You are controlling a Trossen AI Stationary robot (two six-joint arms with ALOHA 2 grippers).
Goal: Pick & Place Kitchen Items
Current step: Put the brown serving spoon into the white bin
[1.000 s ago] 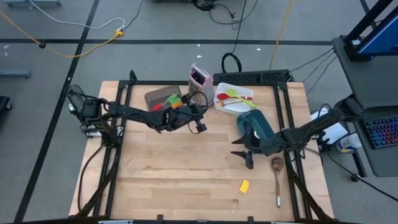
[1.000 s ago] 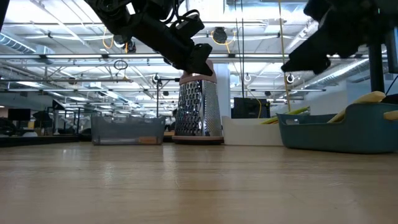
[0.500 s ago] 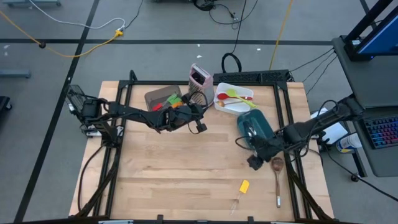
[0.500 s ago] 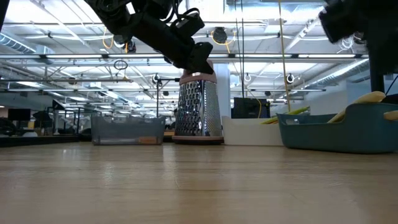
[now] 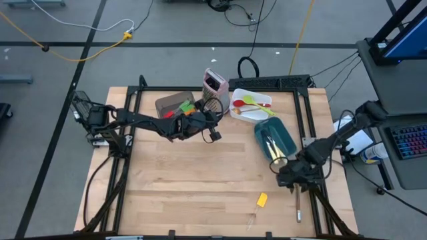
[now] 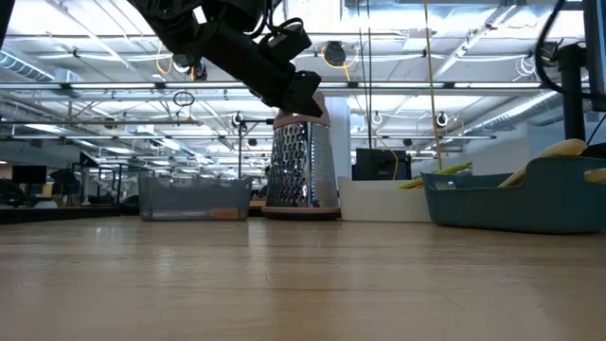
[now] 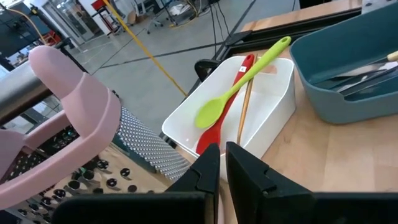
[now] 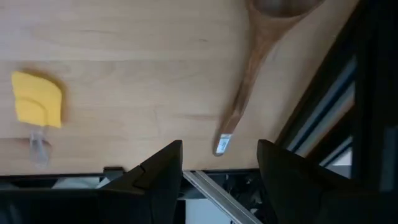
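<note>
A wooden spoon lies flat on the table near the right front, also in the right wrist view. A yellow mini spatula with a clear handle lies to its left, also in the right wrist view. My right gripper hovers open over the spoon's handle end, its fingers wide apart and touching nothing. My left gripper hangs shut and empty in the air near the grater. It also shows in the left wrist view.
A teal container holds cutlery. A white container holds a red and a green spoon. A grey container holds red, green and orange utensils. A black frame rail runs along the right edge by the spoon.
My right gripper has gone from beside the teal container toward the table's near right corner. It now hangs over the wooden spoon's handle end and has left the low view. The teal container's inside now shows from above.
</note>
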